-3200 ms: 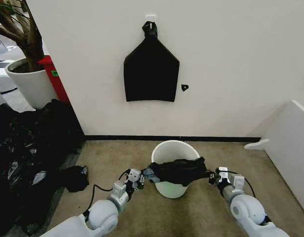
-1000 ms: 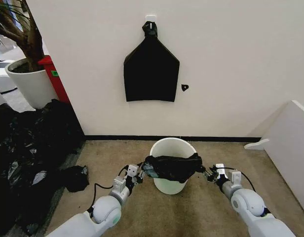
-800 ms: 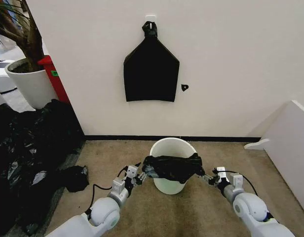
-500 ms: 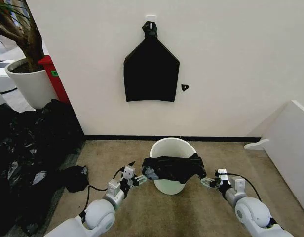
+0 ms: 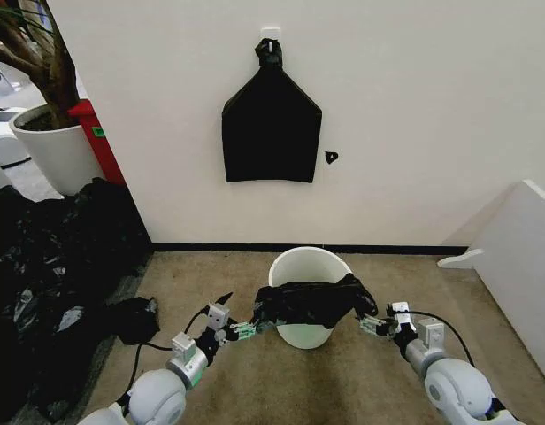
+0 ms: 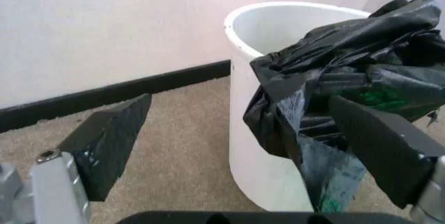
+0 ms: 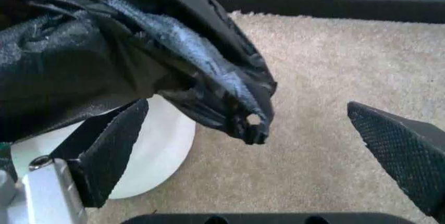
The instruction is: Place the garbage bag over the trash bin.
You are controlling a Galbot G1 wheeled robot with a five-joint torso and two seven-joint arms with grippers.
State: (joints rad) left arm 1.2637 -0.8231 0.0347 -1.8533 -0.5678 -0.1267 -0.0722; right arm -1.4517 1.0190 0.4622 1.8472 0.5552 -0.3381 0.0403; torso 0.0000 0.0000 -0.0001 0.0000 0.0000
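Left gripper, at about 8 o'clock of the trash bin, with its jaws spread wide and nothing between them; the left wrist view shows one black pad near the hanging film and the other well apart. Right gripper, at about 4 o'clock of the bin, likewise spread wide, the bag's corner hanging free between its pads in the right wrist view. Garbage bag: draped across the near rim of the bin and down its front wall, bunched at both ends, not yet drawn around the rim. The film appears thin, glossy and wrinkled, so it is judged very light, limp and slippery, prone to slide off the rolled rim and to tear if pulled hard against it. The best hold is judged to be the two bunched end corners, at 9 and 3 o'clock, where folds give the pads more to pinch. The bin, a small pale bucket on carpet, is probably light and may shift or tip. Behind, at 12 o'clock: wall with a flat knotted black bag.
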